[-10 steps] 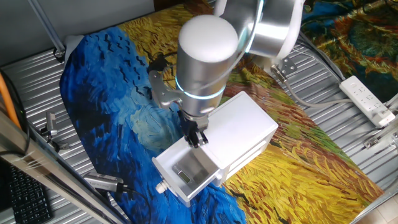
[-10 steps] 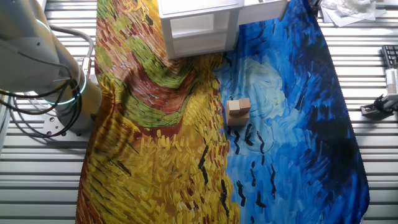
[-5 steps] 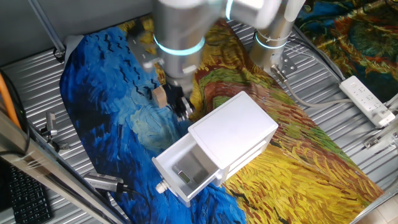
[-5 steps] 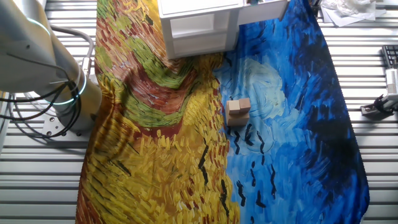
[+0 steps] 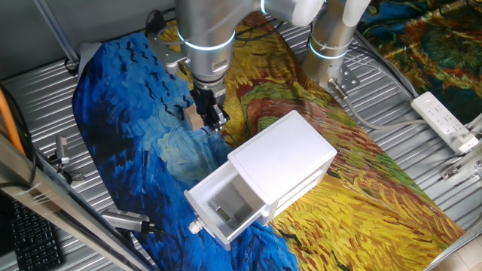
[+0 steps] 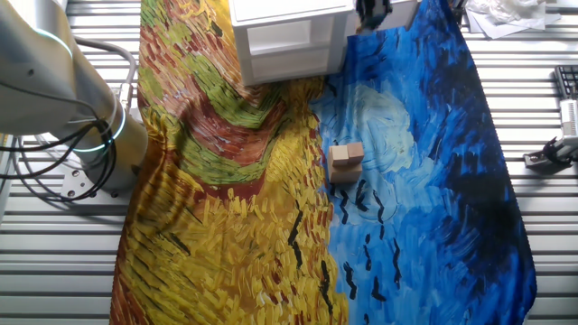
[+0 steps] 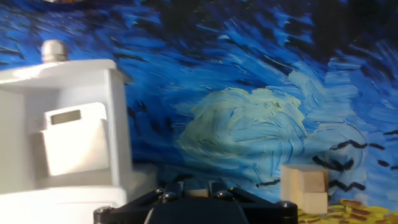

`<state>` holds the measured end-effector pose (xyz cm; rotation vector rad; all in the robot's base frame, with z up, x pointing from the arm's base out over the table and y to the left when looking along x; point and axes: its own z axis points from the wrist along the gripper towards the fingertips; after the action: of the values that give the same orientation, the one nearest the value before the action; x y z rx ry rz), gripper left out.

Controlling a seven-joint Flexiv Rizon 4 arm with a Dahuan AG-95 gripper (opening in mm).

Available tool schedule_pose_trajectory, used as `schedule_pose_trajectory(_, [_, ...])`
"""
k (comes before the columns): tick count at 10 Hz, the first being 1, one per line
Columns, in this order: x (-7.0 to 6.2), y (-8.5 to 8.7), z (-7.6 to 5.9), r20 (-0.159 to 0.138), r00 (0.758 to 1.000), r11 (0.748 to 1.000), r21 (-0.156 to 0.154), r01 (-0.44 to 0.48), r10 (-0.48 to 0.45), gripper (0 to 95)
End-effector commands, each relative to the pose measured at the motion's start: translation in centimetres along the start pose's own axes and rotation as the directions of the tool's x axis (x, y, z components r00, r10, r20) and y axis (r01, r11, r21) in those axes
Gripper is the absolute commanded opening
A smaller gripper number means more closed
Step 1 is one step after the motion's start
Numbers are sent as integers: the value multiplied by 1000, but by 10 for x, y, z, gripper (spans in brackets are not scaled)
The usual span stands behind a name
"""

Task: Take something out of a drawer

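The white plastic rectangular drawer stands pulled out of the upper front of a small white boxy cabinet, its small round white knob facing the near edge of the table. The drawer's walls are plain and smooth, and its open top shows the inside. In it lies a pale, flat rectangular piece with a small grey slot or label near its top edge; what it is cannot be told. In the hand view the knob sticks up at the top left, on the drawer front.

The cabinet sits on a painted cloth of swirling blue and yellow brush-strokes that covers the ribbed metal table. The drawer end lies over the blue part, the cabinet's back over the yellow.

The silver robot arm reaches down beyond the cabinet, away from the drawer. Its black two-finger gripper hangs over the blue cloth just beside a small light wooden block, which looks like two cubes stacked. In the hand view the block stands at the lower right, apart from the gripper body at the bottom edge. How far apart the fingers stand cannot be told, and nothing is seen between them.

A white power strip lies on the bare table at the right.
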<state>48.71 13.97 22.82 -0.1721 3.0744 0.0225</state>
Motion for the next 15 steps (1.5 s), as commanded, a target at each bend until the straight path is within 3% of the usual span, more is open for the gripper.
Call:
schedule_pose_trajectory(1, [6,-6,9,-1,1000,1000,-2,4,-4,0])
schedule_pose_trajectory(3, [15,-12,26,-1,1000,1000,-1,8,-8,0])
schedule_pose_trajectory(4, [21,-16,42,-8,1000,1000,0,7,-7,0])
schedule_pose_trajectory(5, [21,-16,42,-8,1000,1000,0,7,-7,0])
schedule_pose_trajectory(6, [29,-23,58,-29,1000,1000,2,3,-3,0])
schedule_pose_trajectory(9, [39,-31,86,-32,999,1000,5,-9,9,0])
schedule_pose_trajectory(12, [48,-36,124,-28,999,1000,6,-26,26,0])
schedule_pose_trajectory(15, [54,-36,143,-28,999,999,7,-35,35,0])
